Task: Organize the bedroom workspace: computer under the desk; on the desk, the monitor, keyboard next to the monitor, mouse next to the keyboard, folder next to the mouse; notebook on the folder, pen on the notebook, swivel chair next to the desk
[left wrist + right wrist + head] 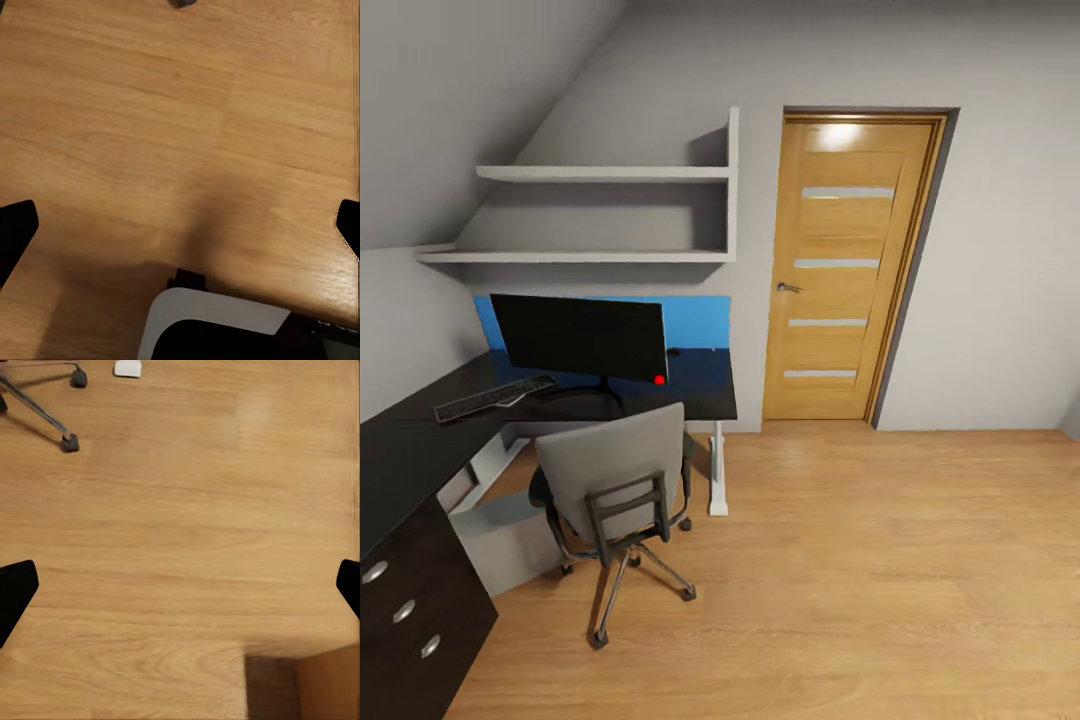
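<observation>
Desk (pixel 405 450), black and L-shaped, runs along the wall from my head camera, with three round-knobbed drawers (pixel 402 612) at its near end. On the desk stands the monitor (pixel 582 338), and the keyboard (pixel 493 398) lies just beside it, toward the drawers. The swivel chair (pixel 615 480) sits tucked against the desk, its grey back toward me. A light-grey computer (pixel 500 540) stands under the desk, between the drawers and the chair. A wooden door (pixel 845 270) is in the wall beyond the desk's far end.

At my left wrist, my left gripper (pixel 180 225) is spread wide over bare wood floor (pixel 180 112).

At my right wrist, my right gripper (pixel 180 585) is equally wide, holding nothing; the chair's wheeled legs (pixel 45 409) lie well ahead.
</observation>
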